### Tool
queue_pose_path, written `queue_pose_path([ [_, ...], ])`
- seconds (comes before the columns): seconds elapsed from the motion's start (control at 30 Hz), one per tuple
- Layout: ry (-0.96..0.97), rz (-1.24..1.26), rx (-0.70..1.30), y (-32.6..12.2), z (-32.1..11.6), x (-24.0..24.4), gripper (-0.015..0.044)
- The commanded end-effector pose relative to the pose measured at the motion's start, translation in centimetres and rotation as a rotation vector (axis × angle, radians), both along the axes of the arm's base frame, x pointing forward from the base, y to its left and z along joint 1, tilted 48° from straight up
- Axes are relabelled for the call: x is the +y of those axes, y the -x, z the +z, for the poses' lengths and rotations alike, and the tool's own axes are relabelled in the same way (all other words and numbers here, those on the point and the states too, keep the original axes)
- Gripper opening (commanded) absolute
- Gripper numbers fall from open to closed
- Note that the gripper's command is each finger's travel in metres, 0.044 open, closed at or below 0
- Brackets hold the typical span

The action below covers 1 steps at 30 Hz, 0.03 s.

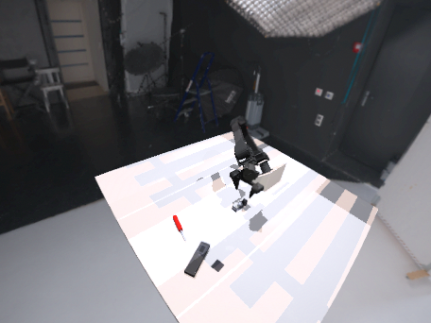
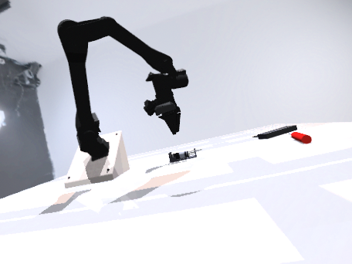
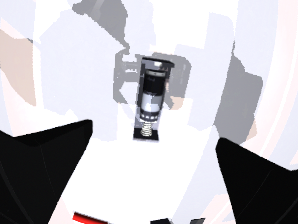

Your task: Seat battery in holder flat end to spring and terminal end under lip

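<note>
The battery [image 1: 238, 205] [image 2: 182, 155] [image 3: 151, 100] lies lengthwise inside the small holder [image 2: 171, 157] [image 3: 153, 137]. It looks nearly level in the exterior view and in line with the holder in the wrist view. Its banded end faces the coil spring [image 3: 146, 129], whose coils show. Its other end is close to the lip end wall [image 3: 160, 62]; whether the terminal sits under the lip is too small to tell. My gripper [image 1: 245, 190] [image 2: 174, 133] [image 3: 157, 136] is wide open and empty, above the holder and clear of both it and the battery.
A red-handled screwdriver [image 1: 177, 223] [image 2: 301, 137] [image 3: 90, 219] and a long dark remote [image 1: 197, 260] [image 2: 278, 132] lie on the table away from the holder. A small dark square piece [image 1: 217, 265] lies beside the remote. The arm's pale base block [image 1: 273, 178] [image 2: 120, 154] stands behind the holder.
</note>
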<state>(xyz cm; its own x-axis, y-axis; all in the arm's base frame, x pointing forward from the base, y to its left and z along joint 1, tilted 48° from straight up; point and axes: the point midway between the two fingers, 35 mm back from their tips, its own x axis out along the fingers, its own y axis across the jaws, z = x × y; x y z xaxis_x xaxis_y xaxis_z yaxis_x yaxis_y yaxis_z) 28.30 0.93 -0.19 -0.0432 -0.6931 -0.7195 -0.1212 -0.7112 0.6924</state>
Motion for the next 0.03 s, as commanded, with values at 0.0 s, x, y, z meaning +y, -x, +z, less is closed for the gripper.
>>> queue_pose_path([
  [0.0,-0.005,-0.006,-0.001,0.06,-0.04,0.06,0.0440],
])
